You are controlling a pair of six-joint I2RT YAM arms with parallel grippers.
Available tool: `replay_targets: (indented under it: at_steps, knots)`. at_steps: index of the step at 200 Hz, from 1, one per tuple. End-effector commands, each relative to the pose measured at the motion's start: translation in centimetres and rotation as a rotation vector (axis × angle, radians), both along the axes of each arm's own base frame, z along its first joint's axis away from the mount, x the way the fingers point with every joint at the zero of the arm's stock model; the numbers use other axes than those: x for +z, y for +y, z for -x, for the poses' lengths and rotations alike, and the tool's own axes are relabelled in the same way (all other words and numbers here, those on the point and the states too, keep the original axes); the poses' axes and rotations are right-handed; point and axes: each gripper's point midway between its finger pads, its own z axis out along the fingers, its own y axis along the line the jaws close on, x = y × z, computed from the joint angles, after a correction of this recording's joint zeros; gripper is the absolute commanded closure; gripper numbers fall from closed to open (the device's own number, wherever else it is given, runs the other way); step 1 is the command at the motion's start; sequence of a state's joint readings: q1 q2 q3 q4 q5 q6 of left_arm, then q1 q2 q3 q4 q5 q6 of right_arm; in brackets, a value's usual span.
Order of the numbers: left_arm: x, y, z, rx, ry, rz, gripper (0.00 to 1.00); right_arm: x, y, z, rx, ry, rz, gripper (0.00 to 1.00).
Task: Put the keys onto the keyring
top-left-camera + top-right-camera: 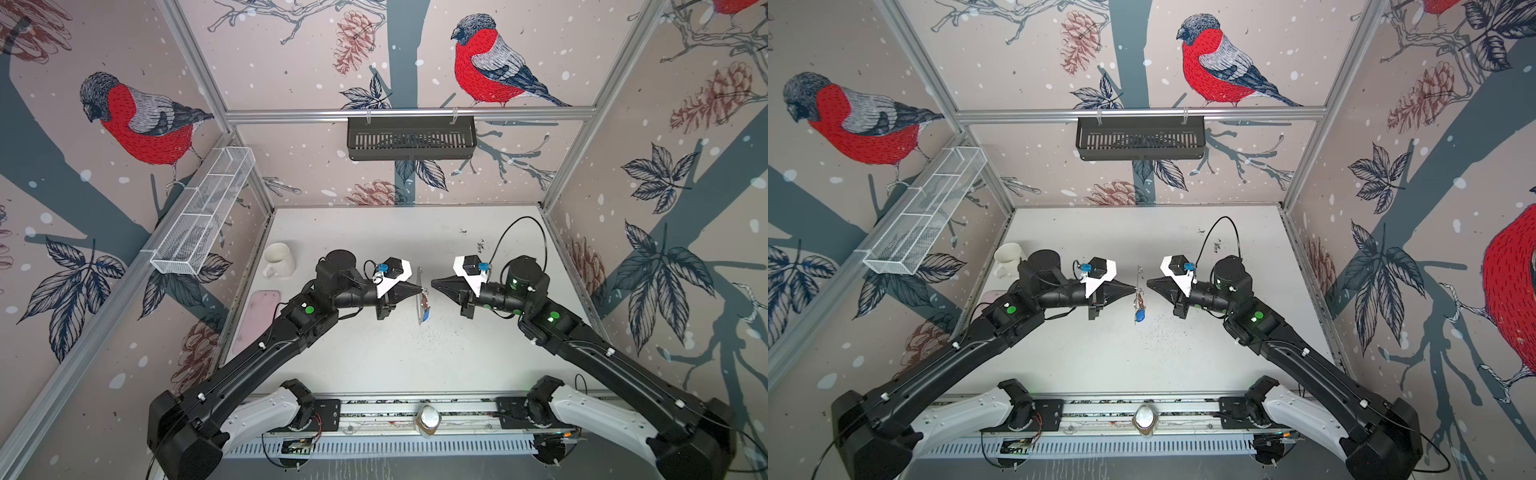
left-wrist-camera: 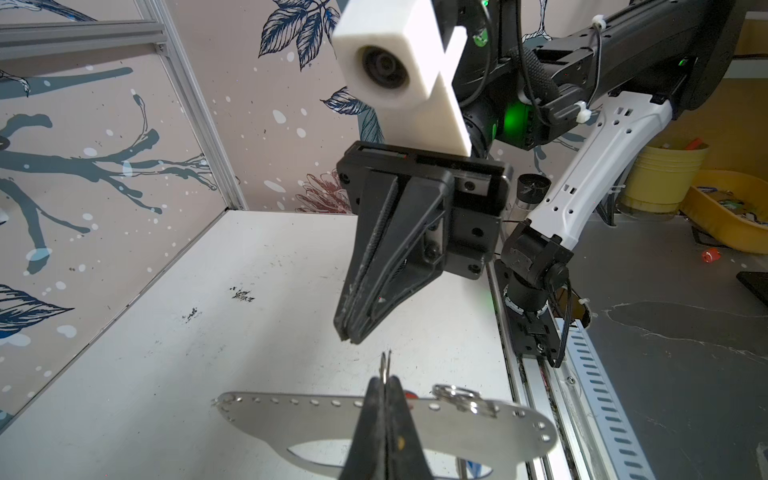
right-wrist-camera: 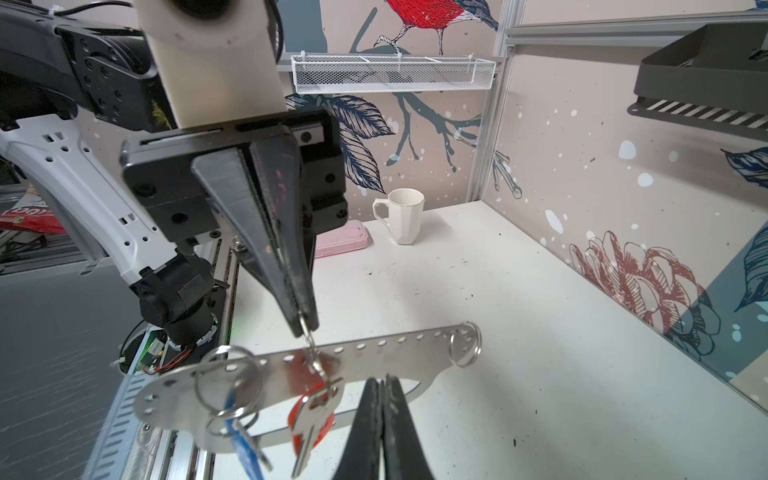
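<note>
Keyring [image 3: 386, 353], a flat silvery plate with a row of holes along one edge and a long slot, hangs in the air above the middle of the desk [image 1: 374, 353], clear of its surface; in both top views it shows edge-on, its long side running from twelve to six o'clock. The left gripper [image 3: 305, 322] is closed tight on a small silver loop [image 3: 311, 347] threaded through one hole, so the plate dangles from that pinch and turns its hole row toward the other arm; a sensible hold, I judge, since it leaves both faces free.

The keys [image 3: 309, 419] already hang from the plate: one with a red tag under the pinched loop, one with a blue tag [image 3: 245, 444] on a split ring toward the six o'clock end; whether the red one sits on the loop or in the hole itself is too blurred to say. An empty split ring [image 3: 465, 345] sits at the twelve o'clock end.

The right gripper [image 2: 350, 334] is closed with nothing in it, its tips just short of the loop and apart from it. The left arm reaches in from seven o'clock, the right arm from five o'clock; both wrists lie level and the grippers point at each other, left toward three o'clock, right toward nine. A mug [image 1: 279, 259] at ten o'clock and a pink case [image 1: 259, 316] at nine stand well apart from the work.
</note>
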State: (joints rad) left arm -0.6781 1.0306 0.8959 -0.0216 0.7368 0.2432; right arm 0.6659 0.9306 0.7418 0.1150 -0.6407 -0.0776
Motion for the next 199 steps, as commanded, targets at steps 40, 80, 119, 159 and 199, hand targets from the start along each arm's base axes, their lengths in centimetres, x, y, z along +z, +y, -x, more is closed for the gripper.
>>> replay_targets:
  at_steps: [40, 80, 119, 159, 199]
  knots:
    - [0.2, 0.1, 0.1, -0.010, -0.032, 0.010, 1.00, 0.2, 0.5, 1.7, 0.085, 0.019, -0.043, 0.98]
    - [0.0, 0.1, 0.1, -0.011, -0.028, 0.010, 1.00, 0.2, 1.1, 2.0, 0.113, 0.022, -0.048, 0.98]
    - [0.1, 0.2, 0.2, -0.016, -0.032, 0.014, 1.00, 0.0, 1.9, 2.0, 0.138, 0.031, -0.039, 0.97]
    - [0.0, 0.2, 0.3, -0.020, -0.030, 0.015, 1.00, -0.1, 2.5, 1.9, 0.151, 0.031, -0.033, 0.94]
    - [-0.1, 0.1, 0.4, -0.025, -0.025, 0.013, 1.00, 0.0, 2.6, 1.8, 0.151, 0.025, -0.037, 0.91]
